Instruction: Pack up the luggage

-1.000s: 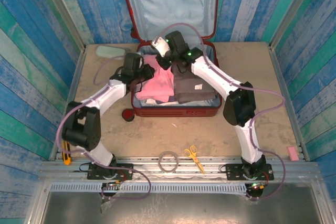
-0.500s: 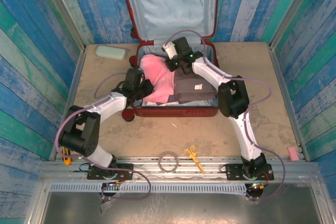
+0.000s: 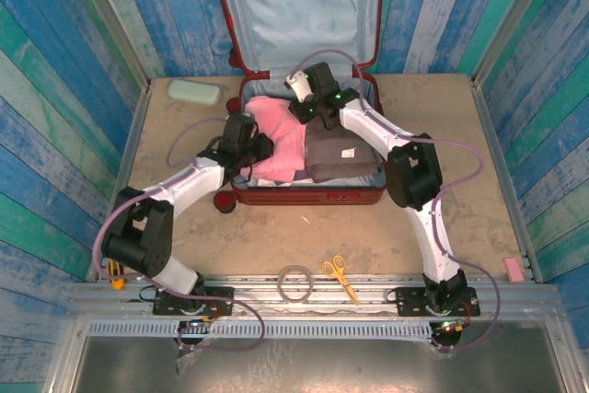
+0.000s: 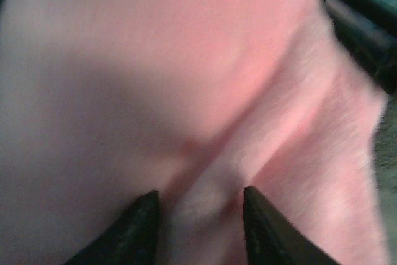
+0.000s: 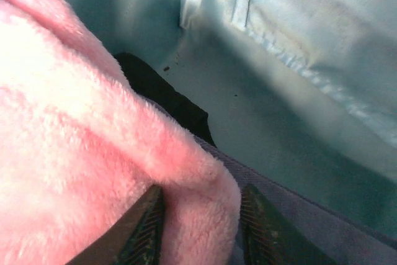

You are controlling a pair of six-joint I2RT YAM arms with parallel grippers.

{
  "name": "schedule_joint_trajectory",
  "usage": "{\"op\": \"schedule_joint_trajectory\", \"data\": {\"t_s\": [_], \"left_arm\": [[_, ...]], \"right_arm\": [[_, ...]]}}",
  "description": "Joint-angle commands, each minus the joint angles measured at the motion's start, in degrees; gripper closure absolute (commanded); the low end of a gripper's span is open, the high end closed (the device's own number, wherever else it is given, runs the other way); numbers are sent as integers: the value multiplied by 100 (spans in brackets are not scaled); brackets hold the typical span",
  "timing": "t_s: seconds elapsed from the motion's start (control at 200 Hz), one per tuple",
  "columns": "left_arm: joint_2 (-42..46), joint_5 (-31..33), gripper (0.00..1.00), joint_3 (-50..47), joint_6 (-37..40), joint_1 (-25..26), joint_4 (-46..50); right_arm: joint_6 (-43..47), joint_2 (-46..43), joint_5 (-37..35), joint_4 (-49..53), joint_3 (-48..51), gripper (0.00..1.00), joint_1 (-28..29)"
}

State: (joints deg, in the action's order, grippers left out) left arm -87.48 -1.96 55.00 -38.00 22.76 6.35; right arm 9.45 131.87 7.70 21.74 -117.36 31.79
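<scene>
Since earlier pink fleece [image 3: 285,135] lowered, left pincer [image 4: 198,206] and right pincer [image 5: 198,215] inside luggage [image 3: 304,196], both part-open astride it.

White left arm [image 3: 189,181] and right arm [image 3: 368,126], black joints, looping lilac cables [image 3: 109,220], black ribbed fingers [image 5: 141,231].

blurred on the left wrist camera: pink fleece [image 4: 186,79] inside the luggage [image 3: 308,197]; cropped overhead: top of its lid [image 3: 304,6].
</scene>
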Motion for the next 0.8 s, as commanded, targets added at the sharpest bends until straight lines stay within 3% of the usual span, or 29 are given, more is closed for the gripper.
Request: {"op": "schedule_joint_trajectory", "data": {"t_s": [0.0, 0.16, 0.32, 0.456, 0.606, 0.796], "left_arm": [[600, 721, 58, 973, 618, -8, 713], [126, 1090, 59, 2134, 781, -66, 1405], [-825, 108, 69, 2696, 522, -336, 1359], [-1645, -239, 75, 3148, 505, -333, 1373], [-2350, -32, 80, 3446, 554, -341, 1534], [-3154, 321, 86, 3494, 574, -342, 1957]], "right_arm": [[48, -746, 24, 217, 161, 59, 29], [181, -1318, 134, 186, 521, 54, 175], [221, -1752, 144, 42, 1116, 58, 521], [0, -1909, 317, -337, 1779, 64, 655], [-170, -1729, 548, -593, 2346, 67, 729], [-225, -1267, 306, -316, 2642, 71, 894]]}}
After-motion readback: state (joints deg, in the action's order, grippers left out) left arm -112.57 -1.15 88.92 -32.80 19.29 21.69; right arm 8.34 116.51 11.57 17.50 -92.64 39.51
